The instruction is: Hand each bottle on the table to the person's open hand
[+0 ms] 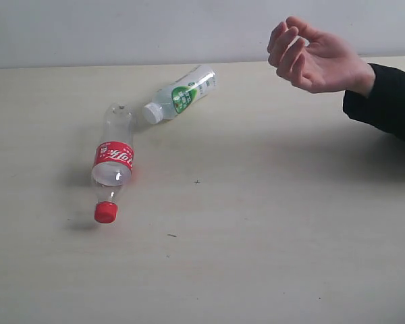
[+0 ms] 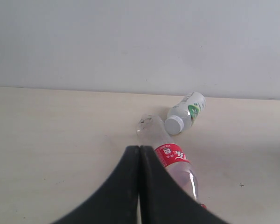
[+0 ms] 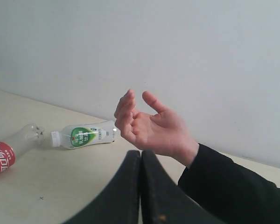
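Note:
Two bottles lie on the pale beige table [image 1: 270, 243]. The clear one with a red label and red cap [image 1: 112, 164] [image 2: 170, 156] [image 3: 4, 151] lies at the left, cap toward the front. Behind it lies a white-capped bottle with a green-marked label [image 1: 180, 94] [image 2: 185, 113] [image 3: 84, 135]. The person's open hand [image 1: 314, 57] [image 3: 149, 126] hovers at the back right, palm up. My left gripper [image 2: 139, 149] is shut and empty, well short of the red-label bottle. Shut too and holding nothing, my right gripper [image 3: 141, 153] sits well in front of the hand. The yellow bottle and a second white-capped bottle are out of view.
A black sleeve [image 1: 388, 101] [image 3: 233, 186] reaches in from the right edge. A pale wall [image 1: 121, 27] stands behind the table. Neither arm shows in the exterior view.

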